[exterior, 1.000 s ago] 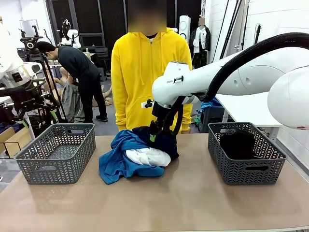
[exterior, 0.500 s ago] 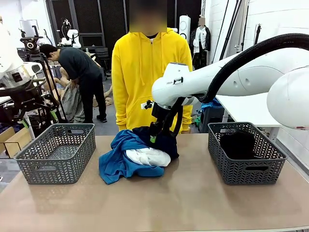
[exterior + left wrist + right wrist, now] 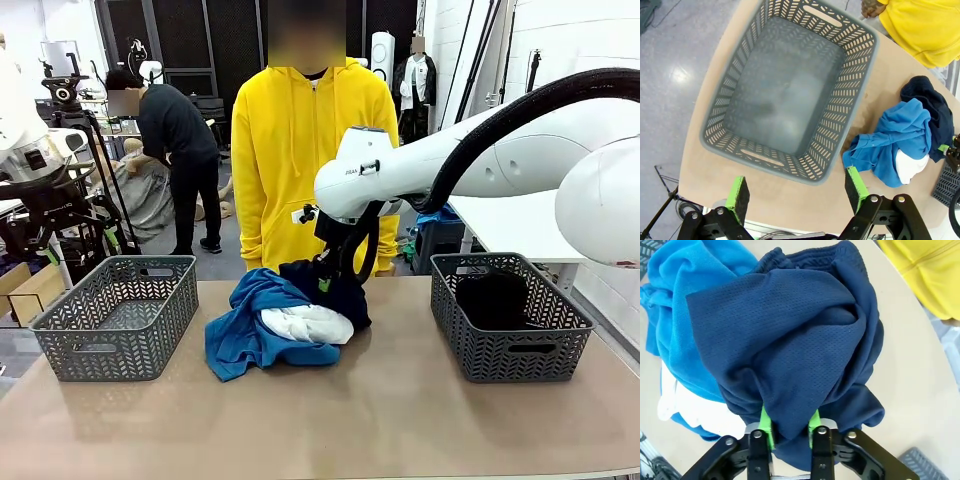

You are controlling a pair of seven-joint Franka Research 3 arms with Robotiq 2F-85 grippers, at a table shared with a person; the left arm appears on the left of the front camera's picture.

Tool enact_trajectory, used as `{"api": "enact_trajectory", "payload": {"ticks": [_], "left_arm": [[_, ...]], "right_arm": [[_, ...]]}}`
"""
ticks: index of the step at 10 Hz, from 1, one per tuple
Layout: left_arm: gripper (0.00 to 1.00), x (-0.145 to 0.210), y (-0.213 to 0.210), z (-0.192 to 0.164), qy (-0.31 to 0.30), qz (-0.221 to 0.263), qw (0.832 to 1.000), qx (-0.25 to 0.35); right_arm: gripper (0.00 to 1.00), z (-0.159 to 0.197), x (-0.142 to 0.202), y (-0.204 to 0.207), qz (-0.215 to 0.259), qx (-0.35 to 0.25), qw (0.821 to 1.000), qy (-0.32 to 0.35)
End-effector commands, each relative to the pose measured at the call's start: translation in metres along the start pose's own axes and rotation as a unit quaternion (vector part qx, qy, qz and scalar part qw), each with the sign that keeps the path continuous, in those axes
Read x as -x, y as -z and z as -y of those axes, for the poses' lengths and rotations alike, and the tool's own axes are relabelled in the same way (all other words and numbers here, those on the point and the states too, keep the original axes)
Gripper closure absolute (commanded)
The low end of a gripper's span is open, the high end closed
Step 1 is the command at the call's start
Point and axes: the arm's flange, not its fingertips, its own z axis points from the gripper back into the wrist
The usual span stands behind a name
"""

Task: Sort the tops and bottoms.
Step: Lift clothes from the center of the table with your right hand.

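A pile of garments lies mid-table: a bright blue garment, a white garment and a dark navy garment at the pile's far right. My right gripper is shut on a fold of the dark navy garment, with the cloth pinched between its green pads. A black garment lies in the right basket. My left gripper hangs open high above the near rim of the empty left basket. The bright blue garment and the white garment lie to that basket's right.
The left basket stands at the table's left. A person in a yellow hoodie stands at the far edge behind the pile. Bare tabletop stretches across the front.
My right gripper has lifted very slightly with the navy fold in it. The pile and the baskets have stayed in place.
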Motion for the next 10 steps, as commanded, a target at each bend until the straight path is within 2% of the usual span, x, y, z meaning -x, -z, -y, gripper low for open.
{"api": "enact_trajectory", "payload": {"ticks": [1, 6, 10], "left_arm": [[0.00, 0.001, -0.001, -0.001, -0.006, -0.004, 1.000, 0.003], [0.00, 0.001, -0.001, -0.001, -0.006, -0.004, 1.000, 0.003], [0.00, 0.001, -0.001, -0.001, -0.006, -0.004, 1.000, 0.003]], "right_arm": [[1.00, -0.004, 0.011, -0.003, 0.003, 0.020, 1.000, -0.008], [1.00, -0.010, 0.012, -0.037, 0.022, 0.050, 0.998, -0.010], [1.00, -0.023, 0.005, -0.118, 0.067, 0.104, 0.992, -0.015]]}}
